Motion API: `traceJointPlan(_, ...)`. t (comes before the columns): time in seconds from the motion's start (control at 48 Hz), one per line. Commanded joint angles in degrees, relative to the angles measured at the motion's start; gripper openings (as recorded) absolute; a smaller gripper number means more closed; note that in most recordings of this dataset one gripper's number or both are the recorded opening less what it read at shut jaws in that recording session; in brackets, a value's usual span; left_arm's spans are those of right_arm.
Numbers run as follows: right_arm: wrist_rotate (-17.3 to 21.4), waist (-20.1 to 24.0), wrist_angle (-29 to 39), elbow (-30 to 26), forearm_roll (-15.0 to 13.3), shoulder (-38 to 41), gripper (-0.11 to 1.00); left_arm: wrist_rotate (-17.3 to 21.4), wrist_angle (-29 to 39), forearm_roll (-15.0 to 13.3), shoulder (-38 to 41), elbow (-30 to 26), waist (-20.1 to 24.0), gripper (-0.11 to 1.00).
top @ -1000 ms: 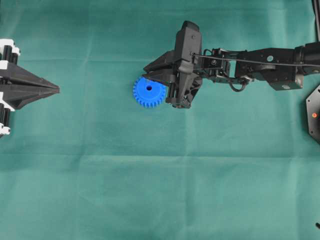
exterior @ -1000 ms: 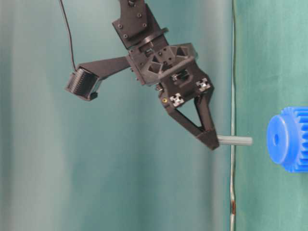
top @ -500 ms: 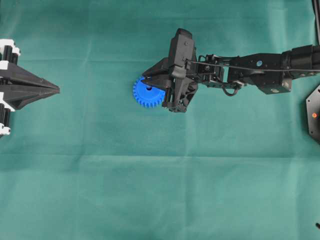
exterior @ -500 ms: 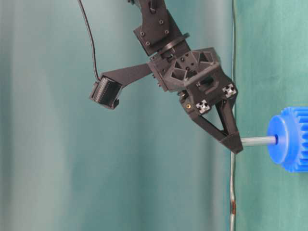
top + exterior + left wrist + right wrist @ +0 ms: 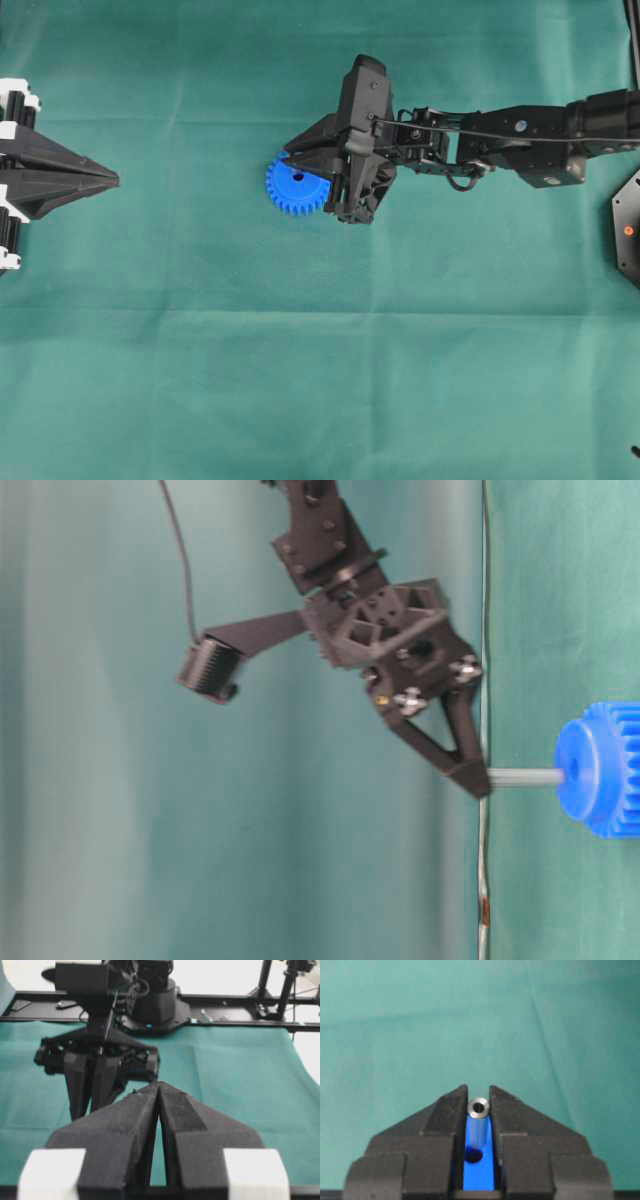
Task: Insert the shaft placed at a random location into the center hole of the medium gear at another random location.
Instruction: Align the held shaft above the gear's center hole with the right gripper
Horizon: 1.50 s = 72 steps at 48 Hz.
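From overhead, the right gripper [image 5: 318, 170] hangs over the right half of the medium gear [image 5: 292, 187], which lies flat on the green cloth [image 5: 300, 380]; the left gripper [image 5: 112, 180] sits well apart at the left edge, its fingers pressed together on nothing. The table-level view shows the step in hand, the insertion itself: the shaft [image 5: 523, 777] is clamped at one end by the right claw [image 5: 478, 782], and its free end is just short of the center hole of the gear [image 5: 600, 770]; it has not entered. The left wrist view confirms that claw [image 5: 159, 1091] is clenched and empty. In the right wrist view the narrowly parted fingers [image 5: 451, 1110] pinch the shaft [image 5: 478, 1127], with blue gear [image 5: 478, 1172] beneath. Next, I judge, comes a straight push along the shaft's axis, then release.
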Motion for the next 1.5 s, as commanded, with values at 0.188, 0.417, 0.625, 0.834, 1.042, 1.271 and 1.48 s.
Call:
traceJointPlan(0.188,0.0,0.3,0.8,-0.4,-0.1,-4.7,0.13,-0.1,-0.3,0.1,0.4,-1.4,-0.1,0.00)
traceJointPlan(0.417,0.0,0.9,0.6,-0.4,0.1,-3.1,0.13,-0.1,-0.3,0.1,0.4,-1.4,-0.1,0.00)
traceJointPlan(0.625,0.2,0.9,-0.2,-0.6,0.2,-0.6,0.13,-0.1,-0.3,0.1,0.4,-1.4,-0.2,0.00)
traceJointPlan(0.834,0.2,0.9,-0.8,-0.6,0.3,1.1,0.13,-0.1,-0.3,0.1,0.4,-1.5,-0.1,0.00)
traceJointPlan(1.042,0.3,0.9,-1.2,-0.6,0.2,2.4,0.13,-0.1,-0.3,0.1,0.4,-1.4,-0.1,0.00)
traceJointPlan(1.271,0.2,0.6,-1.2,-0.4,0.2,1.6,0.13,-0.1,-0.3,0.1,0.4,-1.5,-0.1,0.00)
traceJointPlan(1.48,0.0,0.6,-1.2,0.4,0.2,-0.9,0.13,-0.1,-0.3,0.1,0.4,-1.5,-0.1,0.00)
